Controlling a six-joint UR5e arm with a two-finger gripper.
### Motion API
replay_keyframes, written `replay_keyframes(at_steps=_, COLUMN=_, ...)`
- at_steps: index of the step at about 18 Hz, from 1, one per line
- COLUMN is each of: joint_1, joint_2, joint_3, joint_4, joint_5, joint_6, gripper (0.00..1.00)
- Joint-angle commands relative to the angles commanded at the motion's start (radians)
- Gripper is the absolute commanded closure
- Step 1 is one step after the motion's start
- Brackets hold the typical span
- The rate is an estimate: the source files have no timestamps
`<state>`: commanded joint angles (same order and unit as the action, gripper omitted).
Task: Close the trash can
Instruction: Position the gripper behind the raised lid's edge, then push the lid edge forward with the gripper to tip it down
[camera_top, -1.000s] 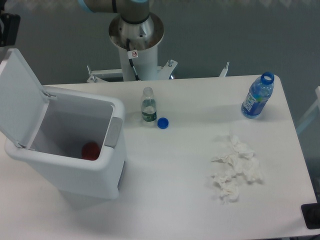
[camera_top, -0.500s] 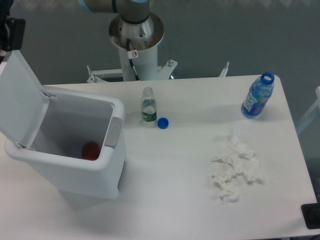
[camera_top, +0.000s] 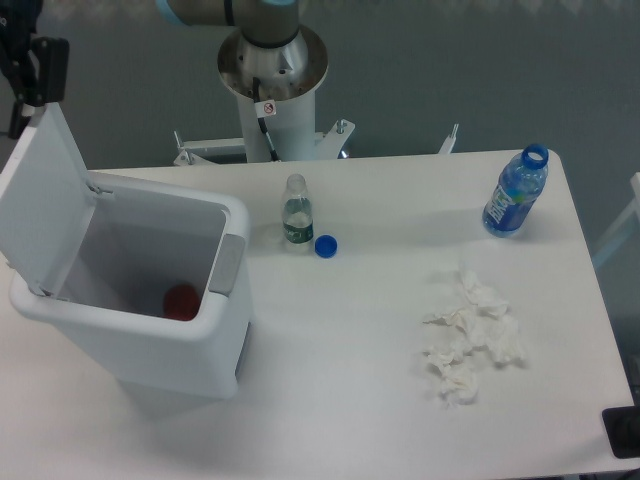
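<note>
On my bench: one trash can (camera_top: 150, 300) at the left edge, lid up; two bottles, one loose blue cap (camera_top: 325, 245), one heap of tissues (camera_top: 470, 345). My claw (camera_top: 30, 65) sits at the lid's top edge; its grip I cannot tell.

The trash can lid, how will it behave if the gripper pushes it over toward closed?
The lid is a flat panel hinged along the trash can rim, so it should swing rather than bend. Raised past upright, it will probably drop shut once tipped forward. The can looks nearly empty, so it might slide.
</note>
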<state>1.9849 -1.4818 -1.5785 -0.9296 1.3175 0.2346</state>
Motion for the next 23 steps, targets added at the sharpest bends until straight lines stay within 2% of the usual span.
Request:
replay_keyframes(at_steps=3, joint_1=0.009, joint_2=-0.002, joint_3=-0.023, joint_4=0.0, joint_5=0.009, joint_6=0.002, gripper=0.0)
replay_keyframes(at_steps=9, joint_1=0.064, joint_2=-0.006, joint_3=-0.018, joint_4=0.002, joint_5=0.008, joint_6=0.006, gripper=0.0)
replay_keyframes(at_steps=13, joint_1=0.1, joint_2=-0.005, joint_3=-0.012, joint_4=0.0, joint_5=0.006, joint_6=0.058, gripper=0.0)
replay_keyframes(at_steps=23, joint_1=0.112, joint_2=-0.011, joint_3=-0.02, joint_4=-0.003, joint_5=0.032, joint_6=0.066, gripper=0.0)
